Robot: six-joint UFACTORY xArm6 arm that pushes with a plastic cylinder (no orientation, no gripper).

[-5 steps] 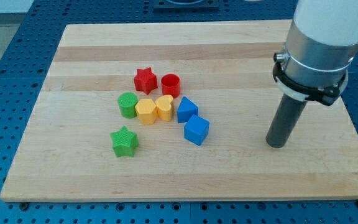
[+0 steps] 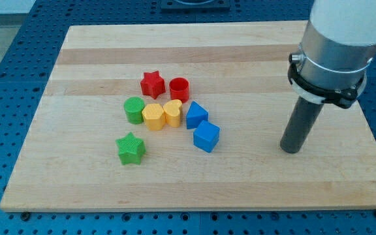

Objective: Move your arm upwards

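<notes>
My rod stood nearly upright at the frame's right, my tip [image 2: 291,149] resting bare on the wooden board [image 2: 240,176], touching nothing, well right of the blue cube [image 2: 206,136] and its cluster, perhaps slightly tilted.

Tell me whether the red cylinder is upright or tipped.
Upright: the red cylinder stands on end, its round open top facing up, beside the red star.
</notes>
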